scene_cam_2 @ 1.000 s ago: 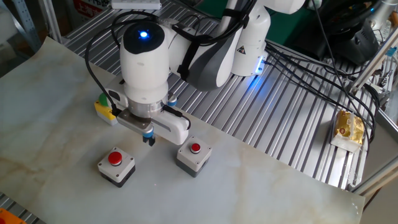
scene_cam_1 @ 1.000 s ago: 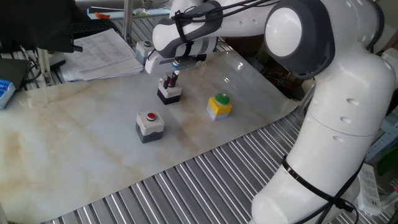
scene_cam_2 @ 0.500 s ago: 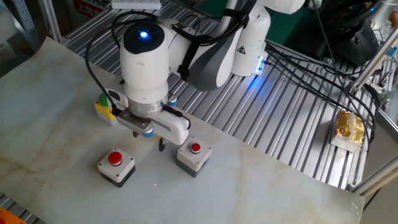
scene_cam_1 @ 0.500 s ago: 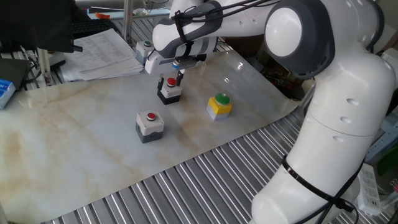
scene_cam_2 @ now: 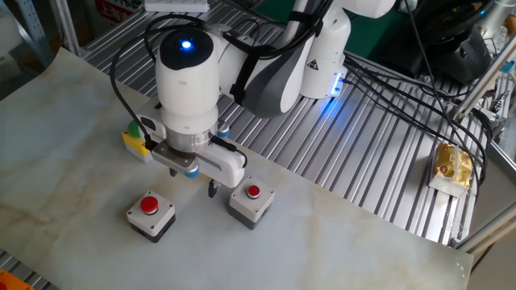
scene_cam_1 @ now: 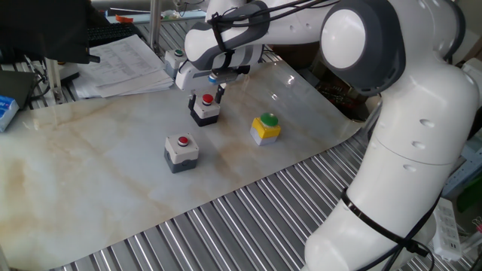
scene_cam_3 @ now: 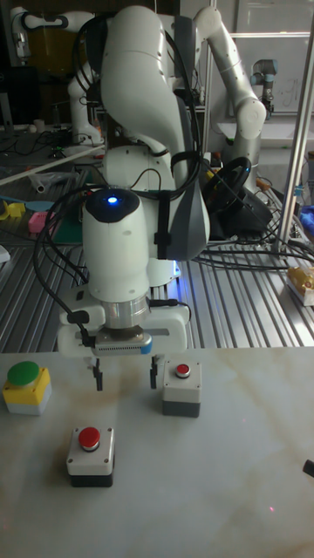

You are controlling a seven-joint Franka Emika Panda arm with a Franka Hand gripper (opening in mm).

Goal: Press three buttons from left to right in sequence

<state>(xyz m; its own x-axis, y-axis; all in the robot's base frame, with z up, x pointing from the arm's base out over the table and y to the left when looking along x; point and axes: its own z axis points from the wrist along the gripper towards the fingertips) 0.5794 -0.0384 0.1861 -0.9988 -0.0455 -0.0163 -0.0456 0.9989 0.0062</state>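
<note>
In one fixed view the gripper (scene_cam_1: 220, 92) has opened at the far grey box (scene_cam_1: 205, 113): its red button (scene_cam_1: 207, 99) now shows, with a finger on either side of it. The near grey box (scene_cam_1: 181, 153) and yellow box (scene_cam_1: 265, 129) sit apart on the table. In the other fixed view both fingertips show below the hand, and whether one touches the box is hard to tell. The tall fixed view shows the fingers spread, holding nothing, left of that box.
</note>
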